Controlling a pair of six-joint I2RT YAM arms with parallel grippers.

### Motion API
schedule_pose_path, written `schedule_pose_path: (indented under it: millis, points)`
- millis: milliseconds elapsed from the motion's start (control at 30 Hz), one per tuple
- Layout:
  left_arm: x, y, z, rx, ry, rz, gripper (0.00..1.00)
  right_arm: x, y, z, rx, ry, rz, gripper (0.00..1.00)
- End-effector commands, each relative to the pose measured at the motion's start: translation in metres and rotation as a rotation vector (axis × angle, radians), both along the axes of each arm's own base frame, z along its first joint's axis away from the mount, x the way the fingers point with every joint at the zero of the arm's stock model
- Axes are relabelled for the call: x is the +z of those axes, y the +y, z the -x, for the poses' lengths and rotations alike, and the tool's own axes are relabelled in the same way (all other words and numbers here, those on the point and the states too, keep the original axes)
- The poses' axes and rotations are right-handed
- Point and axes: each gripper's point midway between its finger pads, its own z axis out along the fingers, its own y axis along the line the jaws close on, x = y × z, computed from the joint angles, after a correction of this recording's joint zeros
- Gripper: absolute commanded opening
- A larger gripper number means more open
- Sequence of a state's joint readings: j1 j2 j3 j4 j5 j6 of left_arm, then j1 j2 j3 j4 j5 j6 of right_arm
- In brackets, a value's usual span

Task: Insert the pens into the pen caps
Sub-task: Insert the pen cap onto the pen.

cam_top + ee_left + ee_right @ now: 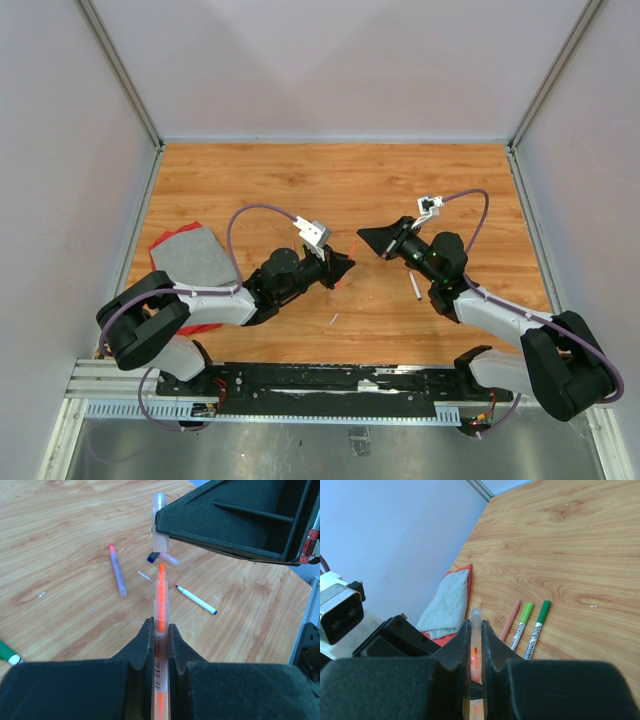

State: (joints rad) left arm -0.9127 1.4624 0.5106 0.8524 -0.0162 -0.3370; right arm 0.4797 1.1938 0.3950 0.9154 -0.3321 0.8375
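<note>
My left gripper is shut on an orange pen, clear-barrelled, with its bare orange tip pointing away from me. Just beyond that tip hangs a clear pen cap, pinched in my right gripper. A small gap shows between tip and cap mouth, and the two are roughly in line. In the right wrist view the right gripper is shut on the pen cap, with the orange tip showing between the jaws. From above, the left gripper and right gripper meet nose to nose over mid-table.
On the wood lie a red-tipped pen, a thin white pen with a blue tip, a salmon pen, a light green pen and a dark green pen. A grey cloth lies at the left edge.
</note>
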Motion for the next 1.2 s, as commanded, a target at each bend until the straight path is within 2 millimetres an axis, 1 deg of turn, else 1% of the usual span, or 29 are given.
schedule_pose_path:
  millis: [0,300,533,733,933,1067,1167]
  points:
    - [0.019,-0.007,-0.002,-0.005,-0.053,0.038,0.01,0.008,0.004,0.008,0.026,-0.037,-0.015,0.01]
    - [0.018,-0.007,-0.003,-0.004,-0.052,0.037,0.01,0.001,0.007,0.017,0.06,-0.022,-0.005,0.01]
    - [0.018,-0.007,-0.003,-0.004,-0.051,0.035,0.01,-0.001,0.011,0.02,0.076,-0.019,-0.006,0.01]
    - [0.018,-0.007,-0.003,-0.002,-0.052,0.035,0.01,0.004,0.008,0.015,0.048,-0.028,-0.02,0.01]
    - [0.018,-0.007,-0.003,-0.004,-0.053,0.035,0.01,0.015,0.007,0.008,0.02,-0.053,-0.044,0.01]
    - [0.018,-0.007,-0.003,-0.005,-0.053,0.034,0.01,0.017,0.008,0.008,0.021,-0.056,-0.047,0.01]
    - [0.018,-0.007,-0.003,-0.004,-0.052,0.035,0.01,0.014,0.008,0.009,0.029,-0.05,-0.042,0.01]
